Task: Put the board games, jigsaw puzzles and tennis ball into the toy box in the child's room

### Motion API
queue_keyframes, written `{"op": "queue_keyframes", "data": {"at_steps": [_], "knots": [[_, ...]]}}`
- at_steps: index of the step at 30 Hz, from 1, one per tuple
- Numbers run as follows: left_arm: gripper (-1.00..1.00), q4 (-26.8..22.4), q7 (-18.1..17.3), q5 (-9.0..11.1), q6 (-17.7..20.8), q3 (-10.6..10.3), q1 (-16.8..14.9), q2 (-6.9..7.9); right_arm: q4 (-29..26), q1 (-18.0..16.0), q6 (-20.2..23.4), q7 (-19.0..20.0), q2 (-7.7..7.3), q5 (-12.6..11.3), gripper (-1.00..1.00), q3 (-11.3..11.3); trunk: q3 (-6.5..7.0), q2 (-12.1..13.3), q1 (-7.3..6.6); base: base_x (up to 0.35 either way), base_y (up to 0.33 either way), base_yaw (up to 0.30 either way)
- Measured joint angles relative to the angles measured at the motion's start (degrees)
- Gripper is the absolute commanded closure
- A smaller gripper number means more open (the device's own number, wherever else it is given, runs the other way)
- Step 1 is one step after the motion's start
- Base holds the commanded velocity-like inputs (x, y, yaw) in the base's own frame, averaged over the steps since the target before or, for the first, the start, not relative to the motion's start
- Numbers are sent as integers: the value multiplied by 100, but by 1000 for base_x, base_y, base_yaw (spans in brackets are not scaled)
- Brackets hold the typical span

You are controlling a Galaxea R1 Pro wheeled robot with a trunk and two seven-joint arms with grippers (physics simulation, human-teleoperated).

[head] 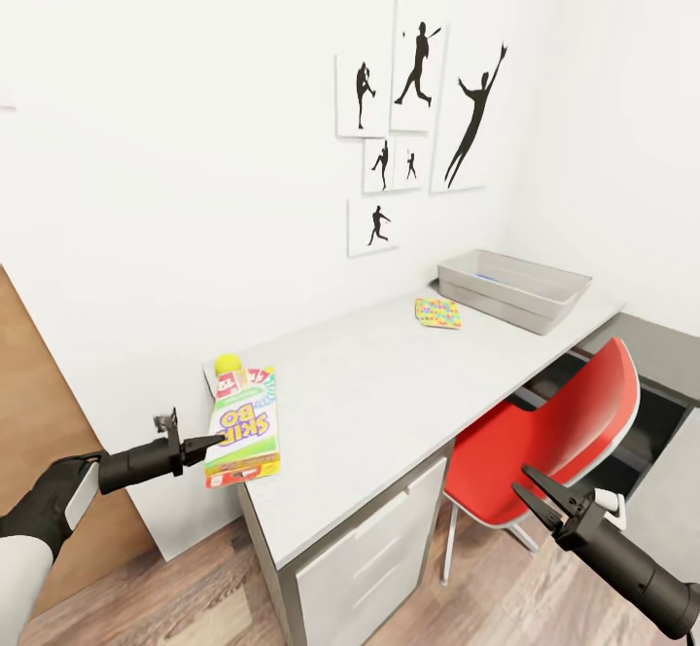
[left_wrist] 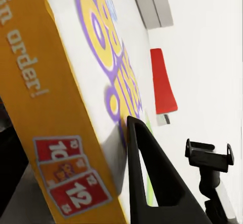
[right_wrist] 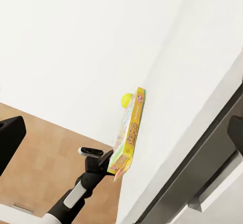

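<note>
A child's room in a home: a grey desk (head: 389, 393) with drawers, a red chair (head: 554, 432), sports silhouette prints (head: 420, 101), a Skip-Bo board game (head: 243, 427).

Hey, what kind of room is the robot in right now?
Most likely a child's bedroom or study corner: a grey desk with a red chair, a Skip-Bo game box and a tennis ball on it, a grey toy bin, and sports silhouette pictures on the wall.
</note>
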Motion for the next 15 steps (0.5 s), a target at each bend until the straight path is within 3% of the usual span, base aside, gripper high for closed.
{"op": "queue_keyframes", "data": {"at_steps": [3,15], "knots": [[100,1,-230,-13,-7,-1,0,14,0,0,-6,-1,0,18,-100,10,54,120,-66,0,0,0],[100,1,-274,-8,14,-3,0,1,118,0,-34,9,43,45,-100,34,269,602,-329,0,0,0]]}}
